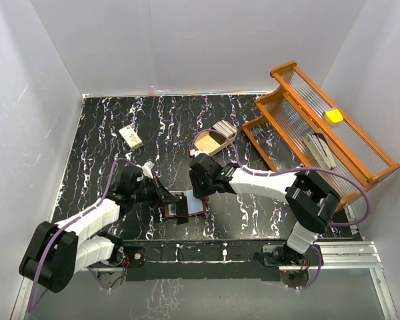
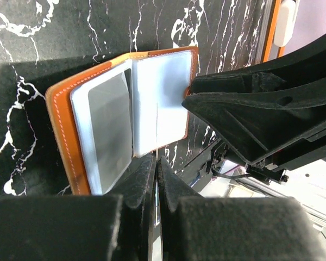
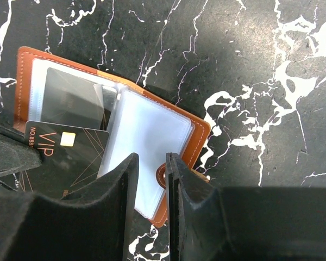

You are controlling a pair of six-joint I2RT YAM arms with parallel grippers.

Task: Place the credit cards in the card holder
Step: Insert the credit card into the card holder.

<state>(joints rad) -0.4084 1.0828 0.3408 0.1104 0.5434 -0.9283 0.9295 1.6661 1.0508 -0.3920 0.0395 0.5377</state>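
Observation:
The card holder (image 3: 152,130) lies open on the black marbled table, orange-brown leather with clear pockets; it also shows in the left wrist view (image 2: 125,109) and from above (image 1: 195,204). My left gripper (image 2: 156,163) is shut on a black VIP credit card (image 3: 65,157), held on edge at the holder's pockets, its thin edge (image 2: 157,130) showing between the sleeves. My right gripper (image 3: 151,163) hovers over the holder's snap-tab side, jaws a narrow gap apart with nothing seen between them. More credit cards (image 1: 225,127) sit stacked at the back.
A beige oval tray (image 1: 210,141) lies beside the card stack. A small cream block (image 1: 130,137) rests at the back left. An orange wooden rack (image 1: 320,137) with a yellow object (image 1: 333,116) fills the right side. White walls enclose the table.

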